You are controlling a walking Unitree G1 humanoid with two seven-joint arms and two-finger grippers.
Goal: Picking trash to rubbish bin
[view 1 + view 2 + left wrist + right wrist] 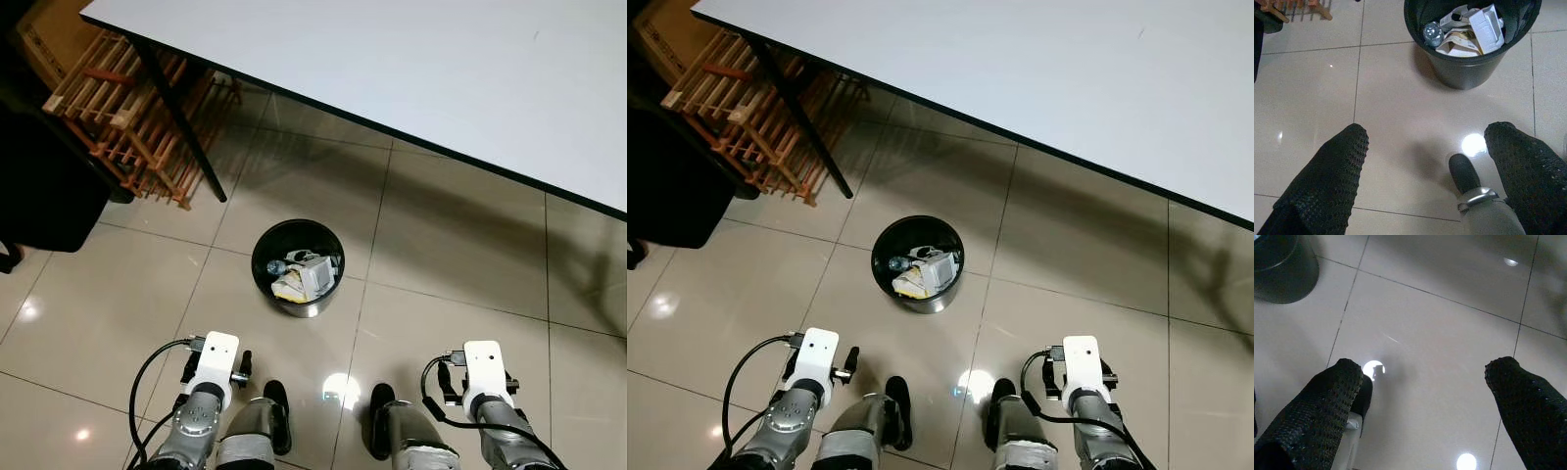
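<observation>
The bin [298, 267] stands on the tiled floor [441, 245] just ahead of the robot's feet, out from under the white desk [441, 69] so it can be reached from above. It already holds trash [1469, 32]: crumpled white cartons and a clear bottle, piled toward one side and sitting below the rim.

Both arms hang low by the legs, one each side. The left gripper [1425, 147] points down at the floor with the bin just beyond it; its fingers [1332, 171] are spread wide apart with nothing between them. The right gripper [1422, 377] also faces bare tile, fingers [1525, 401] parted and empty, the bin off at the edge of its view.

A wooden rack [127, 108] leans under the desk's far corner, beside a black desk leg, well apart from the bin. A dark chair [44, 176] sits further left.

With both grippers empty and trash already in the bin, this looks like a pause between drops, or the end of the job; no loose trash lies on the floor in view
</observation>
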